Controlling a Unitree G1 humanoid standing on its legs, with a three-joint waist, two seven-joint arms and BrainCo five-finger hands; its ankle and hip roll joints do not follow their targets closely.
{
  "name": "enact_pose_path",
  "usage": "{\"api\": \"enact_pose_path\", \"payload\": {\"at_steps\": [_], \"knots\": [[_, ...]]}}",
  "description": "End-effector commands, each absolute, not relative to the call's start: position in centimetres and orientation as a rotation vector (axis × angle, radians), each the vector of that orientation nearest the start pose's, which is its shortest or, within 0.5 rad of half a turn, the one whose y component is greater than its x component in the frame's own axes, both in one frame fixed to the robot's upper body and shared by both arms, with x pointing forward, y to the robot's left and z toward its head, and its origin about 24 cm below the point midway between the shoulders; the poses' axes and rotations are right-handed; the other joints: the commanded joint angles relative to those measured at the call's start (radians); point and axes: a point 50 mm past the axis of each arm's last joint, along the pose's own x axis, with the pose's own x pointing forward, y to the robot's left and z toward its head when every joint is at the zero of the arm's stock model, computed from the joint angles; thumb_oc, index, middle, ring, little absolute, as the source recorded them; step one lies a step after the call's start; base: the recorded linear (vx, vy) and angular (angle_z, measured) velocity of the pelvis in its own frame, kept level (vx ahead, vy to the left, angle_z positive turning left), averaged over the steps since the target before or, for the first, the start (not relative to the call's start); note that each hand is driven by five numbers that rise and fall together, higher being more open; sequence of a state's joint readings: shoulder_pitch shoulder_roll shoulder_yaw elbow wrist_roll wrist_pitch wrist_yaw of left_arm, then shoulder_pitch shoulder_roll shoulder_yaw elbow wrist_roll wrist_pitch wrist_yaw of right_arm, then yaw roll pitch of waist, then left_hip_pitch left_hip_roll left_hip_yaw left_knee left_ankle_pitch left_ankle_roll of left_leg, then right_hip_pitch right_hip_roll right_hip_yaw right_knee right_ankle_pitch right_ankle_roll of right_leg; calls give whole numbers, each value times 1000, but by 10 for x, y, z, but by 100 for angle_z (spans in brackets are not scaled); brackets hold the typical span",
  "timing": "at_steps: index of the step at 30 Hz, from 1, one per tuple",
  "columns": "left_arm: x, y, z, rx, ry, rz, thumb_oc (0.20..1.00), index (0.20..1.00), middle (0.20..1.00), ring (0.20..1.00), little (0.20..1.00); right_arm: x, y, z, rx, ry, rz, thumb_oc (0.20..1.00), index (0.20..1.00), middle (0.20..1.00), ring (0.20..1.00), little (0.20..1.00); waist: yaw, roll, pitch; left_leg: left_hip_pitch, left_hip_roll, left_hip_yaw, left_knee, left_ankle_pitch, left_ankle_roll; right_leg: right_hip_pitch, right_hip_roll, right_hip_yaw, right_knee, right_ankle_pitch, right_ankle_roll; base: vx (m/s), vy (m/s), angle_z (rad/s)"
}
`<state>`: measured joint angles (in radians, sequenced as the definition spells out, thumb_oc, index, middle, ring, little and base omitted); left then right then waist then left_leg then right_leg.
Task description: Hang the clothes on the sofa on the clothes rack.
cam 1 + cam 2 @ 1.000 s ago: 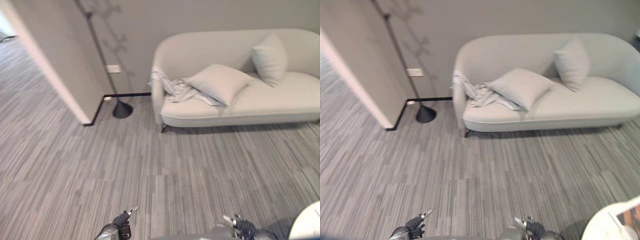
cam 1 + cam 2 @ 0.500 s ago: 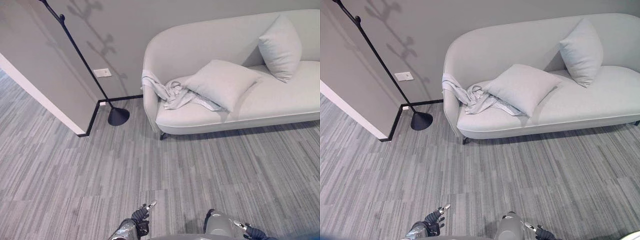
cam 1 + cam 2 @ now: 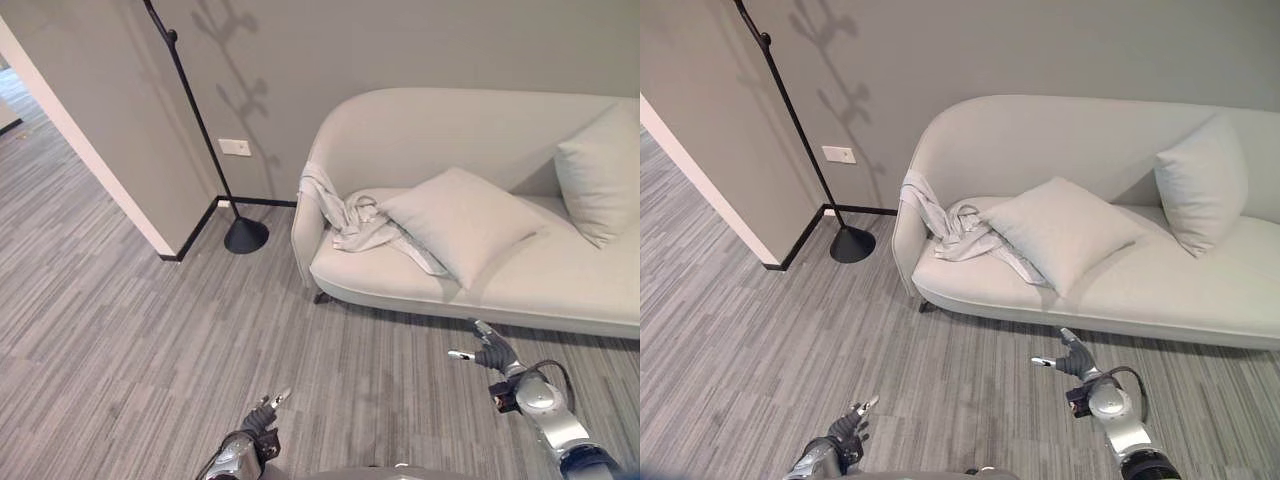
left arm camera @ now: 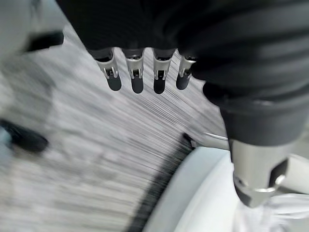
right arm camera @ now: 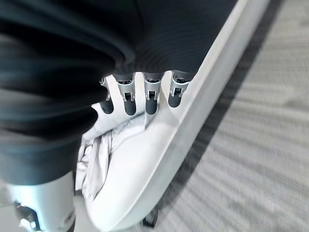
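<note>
White clothes (image 3: 357, 221) lie crumpled on the sofa (image 3: 560, 285); both hands, left (image 3: 262, 412) and right (image 3: 488, 352), seemingly hang released.

Living room: sofa (image 3: 520, 270), cushions (image 3: 462, 222)

Clothes (image 3: 352, 222) on sofa (image 3: 480, 280) left end, cushion (image 3: 462, 222) beside, clothes rack (image 3: 205, 140) left of sofa
</note>
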<state>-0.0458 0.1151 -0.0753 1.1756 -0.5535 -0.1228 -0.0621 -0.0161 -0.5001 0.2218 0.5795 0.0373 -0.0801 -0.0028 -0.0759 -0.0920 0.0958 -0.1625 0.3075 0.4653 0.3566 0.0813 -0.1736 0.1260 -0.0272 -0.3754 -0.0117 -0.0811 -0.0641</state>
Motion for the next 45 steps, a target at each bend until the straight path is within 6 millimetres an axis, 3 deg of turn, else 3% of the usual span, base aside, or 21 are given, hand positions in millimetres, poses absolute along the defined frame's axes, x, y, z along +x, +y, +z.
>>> {"api": "enact_pose_path", "payload": {"at_steps": [1, 2, 4, 5, 6, 8, 10, 11, 13, 15, 17, 18, 19, 21, 24, 25, 30, 33, 34, 40, 45], "knots": [[127, 181, -158, -413, 965, 321, 1000, 1000, 1000, 1000, 1000, 223, -263, -36, -624, 415, 66, 1000, 1000, 1000, 1000, 1000, 14, 33, -1, 69, -13, 2, -348, 73, 17, 16, -81, 55, -53, 23, 139, 322, 99, -21], [127, 181, -158, -415, 965, 322, 1000, 1000, 1000, 1000, 1000, 223, -263, -36, -625, 414, 67, 1000, 1000, 1000, 1000, 1000, 13, 33, -1, 74, -17, 2, -361, 81, 17, 16, -81, 54, -53, 23, 139, 366, 35, -26], [119, 181, -161, -487, 970, 402, 1000, 1000, 1000, 1000, 1000, 238, -265, -19, -740, 336, 78, 1000, 1000, 1000, 1000, 1000, 26, 29, -3, 20, 70, 1, -437, 129, -2, 44, -87, 62, -41, -12, 153, 689, 40, -39], [105, 186, -164, -568, 982, 500, 1000, 1000, 1000, 1000, 1000, 248, -258, -12, -773, 287, 93, 1000, 1000, 1000, 1000, 1000, 44, 48, -15, 62, 96, 62, -427, 161, -15, 103, -78, 92, -18, -58, 164, 1122, 132, -45], [109, 189, -163, -551, 969, 489, 1000, 1000, 1000, 1000, 1000, 251, -257, -7, -818, 264, 104, 1000, 1000, 1000, 1000, 1000, 57, 55, -22, 69, 88, 100, -391, 169, -10, 143, -92, 95, 15, -93, 159, 1226, 223, -45], [125, 193, -157, -453, 943, 412, 1000, 1000, 1000, 1000, 1000, 259, -253, -4, -883, 239, 109, 1000, 1000, 1000, 1000, 1000, 62, 43, -35, 64, 34, 146, -366, 136, 22, 111, -135, 82, 150, -86, 179, 758, 255, -53], [138, 197, -152, -338, 928, 318, 1000, 1000, 1000, 1000, 1000, 265, -241, -3, -881, 208, 122, 1000, 1000, 1000, 1000, 1000, 53, 23, -42, 93, -63, 181, -378, 73, 86, 31, -207, 79, 340, 36, 240, 597, 282, 14], [144, 199, -149, -269, 920, 268, 1000, 1000, 1000, 1000, 1000, 271, -232, 1, -892, 173, 138, 1000, 1000, 1000, 1000, 1000, 45, 18, -37, 122, -125, 195, -385, 22, 135, -40, -281, 70, 495, 156, 283, 456, 288, 29], [151, 202, -146, -166, 911, 201, 1000, 1000, 1000, 1000, 1000, 280, -221, 5, -990, 126, 169, 1000, 1000, 1000, 1000, 1000, 40, 24, -13, 187, -210, 213, -398, -54, 197, -145, -403, 27, 682, 260, 302, 400, 322, 13], [152, 201, -145, -173, 904, 199, 1000, 1000, 1000, 1000, 1000, 281, -220, 5, -1017, 119, 186, 1000, 1000, 1000, 1000, 1000, 38, 29, -5, 208, -233, 200, -405, -73, 206, -184, -412, 37, 700, 236, 296, 289, 121, 14], [146, 198, -147, -196, 908, 196, 1000, 1000, 1000, 1000, 1000, 279, -225, 8, -1078, 112, 225, 1000, 1000, 1000, 1000, 1000, 16, 53, 13, 251, -249, 171, -418, -89, 194, -256, -333, 42, 597, 98, 250, 344, -20, 25], [146, 198, -147, -199, 909, 195, 1000, 1000, 1000, 1000, 1000, 279, -226, 8, -1080, 112, 226, 1000, 1000, 1000, 1000, 1000, 15, 57, 12, 252, -245, 170, -420, -87, 191, -252, -328, 38, 592, 95, 245, 242, -139, 36], [136, 197, -152, -185, 944, 185, 1000, 1000, 1000, 1000, 1000, 279, -234, 10, -1129, 116, 218, 1000, 1000, 1000, 1000, 1000, 6, 71, 14, 270, -252, 155, -434, -96, 181, -266, -297, 13, 421, 66, 229, 226, -168, 56], [128, 195, -156, -170, 985, 174, 1000, 1000, 1000, 1000, 1000, 278, -243, 9, -1132, 149, 194, 1000, 1000, 1000, 1000, 1000, -17, 75, 12, 291, -271, 128, -439, -120, 170, -308, -281, 60, 248, 111, 238, 290, -195, 58], [130, 192, -156, -142, 992, 154, 1000, 1000, 1000, 1000, 1000, 274, -259, 0, -1169, 236, 166, 1000, 1000, 1000, 1000, 1000, -46, 76, 18, 328, -285, 79, -439, -159, 162, -336, -278, 206, 101, 200, 270, 306, -148, 70], [129, 192, -156, -119, 997, 138, 1000, 1000, 1000, 1000, 1000, 264, -263, -10, -1184, 283, 188, 1000, 1000, 1000, 1000, 1000, -44, 69, 14, 340, -297, 48, -428, -171, 161, -314, -279, 229, 75, 183, 264, 215, -86, 23], [127, 193, -157, -117, 997, 149, 1000, 1000, 1000, 1000, 1000, 255, -271, -27, -1208, 367, 153, 1000, 1000, 1000, 1000, 1000, -17, 57, 4, 330, -294, -4, -395, -177, 152, -272, -266, 206, 73, 187, 255, 153, -193, 30], [124, 187, -157, -99, 990, 82, 1000, 1000, 1000, 1000, 1000, 252, -274, -38, -1083, 430, 110, 1000, 1000, 1000, 1000, 1000, -4, 81, -10, 289, -275, -45, -386, -161, 137, -236, -249, 156, 34, 189, 251, 55, -165, 17], [124, 188, -157, -71, 992, 65, 1000, 1000, 1000, 1000, 1000, 259, -269, -31, -1033, 385, 96, 1000, 1000, 1000, 1000, 1000, -1, 87, -4, 255, -273, -36, -385, -135, 137, -252, -254, 140, 31, 203, 238, 8, -58, 33], [118, 196, -159, -64, 1021, 105, 1000, 1000, 1000, 1000, 1000, 264, -253, -23, -963, 297, 128, 1000, 1000, 1000, 1000, 1000, 7, 109, 7, 226, -265, -44, -385, -121, 127, -264, -259, 120, 28, 202, 232, -14, -13, 18], [115, 195, -159, -45, 1020, 95, 1000, 1000, 1000, 1000, 1000, 258, -236, -35, -968, 300, 210, 1000, 1000, 1000, 1000, 1000, 18, 126, 26, 224, -287, -68, -408, -139, 130, -272, -278, 119, 27, 210, 257, 43, 36, 6]]}}
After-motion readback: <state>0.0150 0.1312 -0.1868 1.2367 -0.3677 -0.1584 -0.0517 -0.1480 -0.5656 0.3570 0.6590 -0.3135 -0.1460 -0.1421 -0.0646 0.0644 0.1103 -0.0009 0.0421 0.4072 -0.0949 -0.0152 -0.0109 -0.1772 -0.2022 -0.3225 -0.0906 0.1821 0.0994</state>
